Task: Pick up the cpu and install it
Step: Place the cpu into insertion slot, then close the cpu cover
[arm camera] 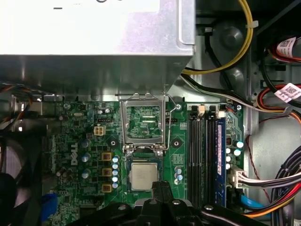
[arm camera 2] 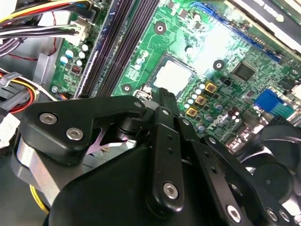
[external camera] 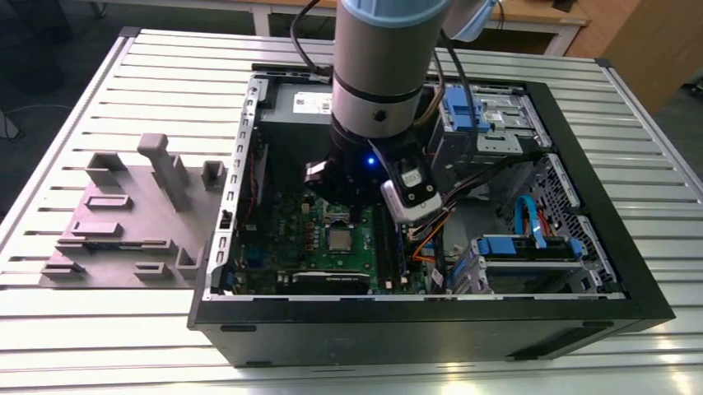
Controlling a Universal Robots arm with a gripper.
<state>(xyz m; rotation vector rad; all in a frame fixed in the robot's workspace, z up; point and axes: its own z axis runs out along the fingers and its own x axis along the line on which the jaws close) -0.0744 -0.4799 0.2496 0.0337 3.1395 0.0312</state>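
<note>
On a slatted tabletop point(external camera: 110, 329), a grey plastic fixture point(external camera: 121, 222) stands just outside the open computer case point(external camera: 439, 325), on the exterior view's left of it. Inside the case, on the green motherboard point(external camera: 288, 239) toward that same side, the cpu point(external camera: 342, 240) lies flat in its socket with its silvery top up. Its edges run square to the socket, and being square it has no long axis to speak of. The single arm point(external camera: 379, 74) reaches down into the middle of the case. In the first wrist view the gripper point(arm camera: 160, 189) hangs close over the board with its fingers drawn together and nothing between them. The cpu point(arm camera: 143, 175) sits just beyond the tips, between them and the hinged metal load frame point(arm camera: 143, 123), which stands raised and open. By the look of it the chip is already placed and the frame not yet closed. The grey power supply point(arm camera: 94, 42) lies past the frame, deeper in the case, and the memory slots point(arm camera: 206, 155) run alongside the socket. Toward the case's side on the exterior view's right are drive bays with blue fittings point(external camera: 525, 247). The power supply carries a white label point(external camera: 313, 102) and white printed tags point(arm camera: 288, 92) hang on the cables. White lettering is printed on the board, none of it transcribed here.
</note>
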